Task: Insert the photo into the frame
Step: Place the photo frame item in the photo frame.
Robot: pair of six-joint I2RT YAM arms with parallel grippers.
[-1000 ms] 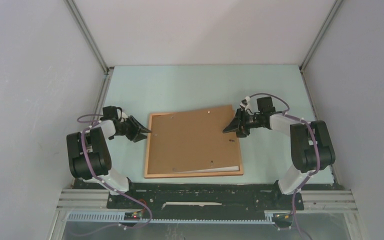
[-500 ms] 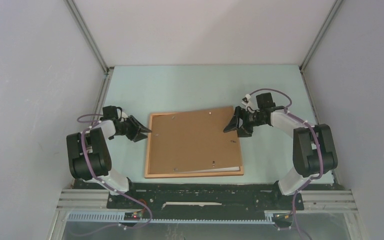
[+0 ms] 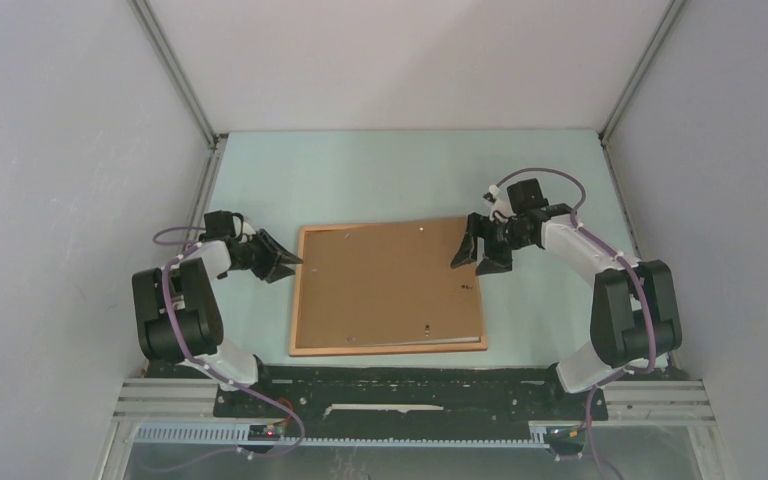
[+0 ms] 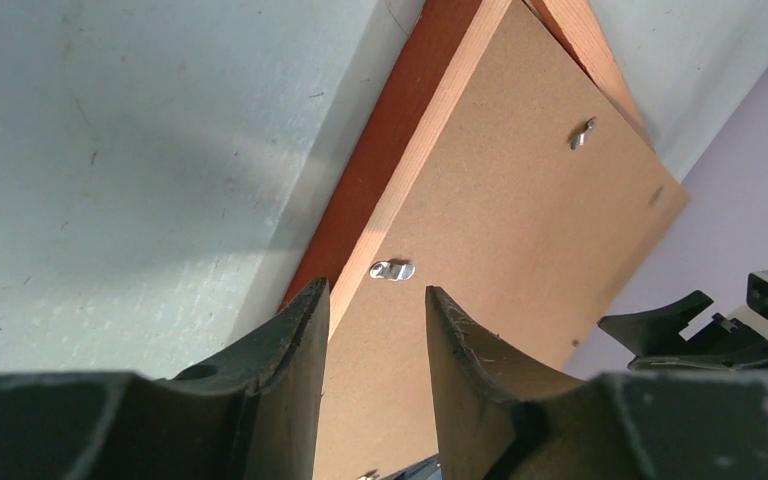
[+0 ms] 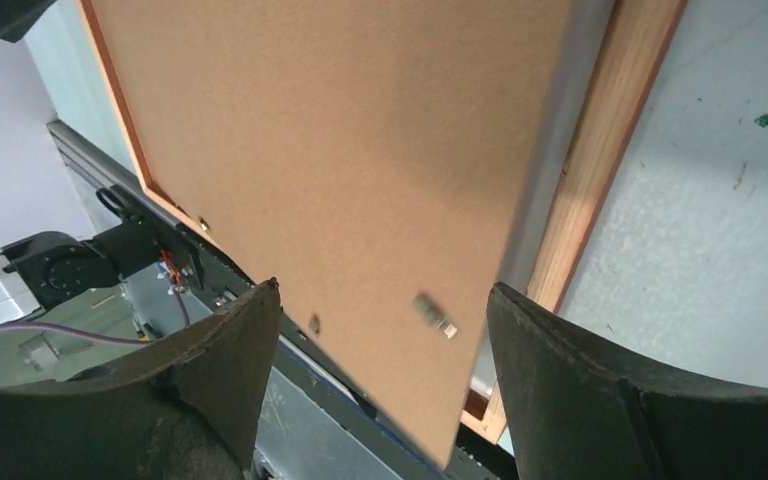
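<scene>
The frame (image 3: 390,349) lies face down mid-table, orange wooden rim up. A brown backing board (image 3: 385,285) rests in it, slightly askew. The photo is hidden under the board; only a thin pale strip (image 5: 565,130) shows between the board (image 5: 340,150) and the rim (image 5: 600,170). My left gripper (image 3: 285,265) sits low at the frame's left rim (image 4: 360,200), jaws partly open (image 4: 375,290), nothing between them. My right gripper (image 3: 468,255) hovers over the board's right edge, wide open (image 5: 385,288) and holding nothing.
Small metal turn clips (image 4: 392,269) (image 5: 436,314) sit on the board. Grey enclosure walls close in on three sides, and the arms' mounting rail (image 3: 410,400) runs along the near edge just below the frame.
My right gripper opened wide and drew slightly back and right. The board's right side settled lower into the frame, and the white sliver at the bottom right shrank. The left gripper stayed put.
</scene>
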